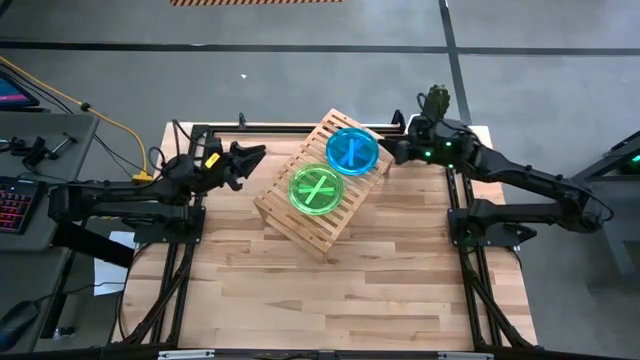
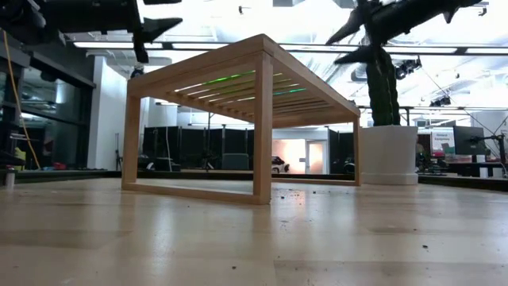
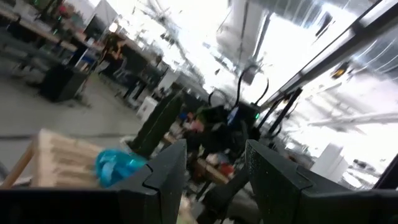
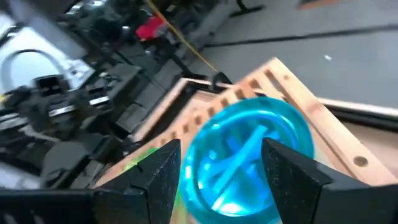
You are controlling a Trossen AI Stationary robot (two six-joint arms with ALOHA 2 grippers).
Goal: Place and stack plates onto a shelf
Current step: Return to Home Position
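The light wood slatted shelf [image 1: 310, 195] stands askew in the far middle of the table. A lime-green plate [image 1: 316, 190] and a teal-blue plate [image 1: 352, 151] lie flat on its top slats, side by side. My right gripper [image 1: 386, 151] is open at the blue plate's right edge. In its wrist view the right gripper [image 4: 221, 149] has a finger on either side of the blue plate [image 4: 249, 155] and does not grip it. My left gripper [image 1: 252, 157] hovers open just left of the shelf. From the left gripper [image 3: 214, 177] the blue plate [image 3: 118, 167] shows farther off.
The shelf [image 2: 254, 119] stands on legs above the plank tabletop [image 1: 330, 290], which has bare room on its near half. Black frame rails [image 1: 465, 250] run along both sides. A potted cactus [image 1: 437, 100] stands past the far right corner. A desk with a keyboard [image 1: 12, 205] is off to the left.
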